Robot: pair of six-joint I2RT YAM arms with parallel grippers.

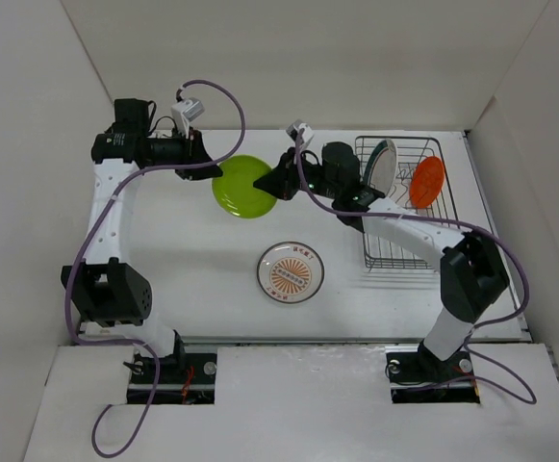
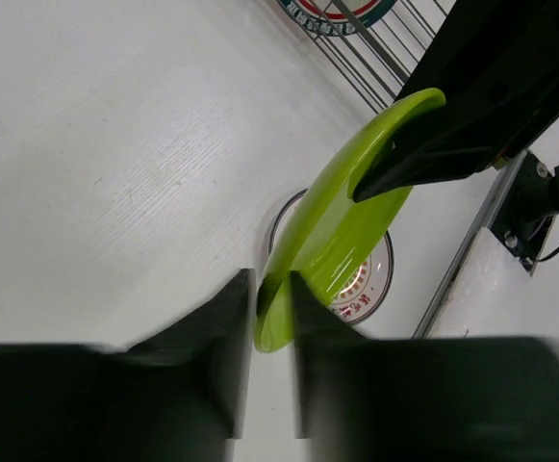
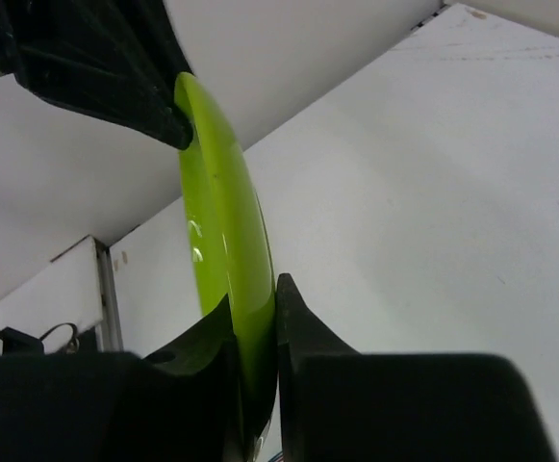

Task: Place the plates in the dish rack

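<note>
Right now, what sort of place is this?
Likely a lab robot cell, not a kitchen: white panel walls around the table, two arms bolted at its edge, a lime green plate and dish rack as props.

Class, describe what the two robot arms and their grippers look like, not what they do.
Both the left arm and right arm have white links with black joint housings. A purple cable loops along each. The left gripper and right gripper are black, with wedge-shaped fingers.

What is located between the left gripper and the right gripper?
The lime green plate: the left gripper and the right gripper are at opposite rims of it, as the top view shows.
</note>
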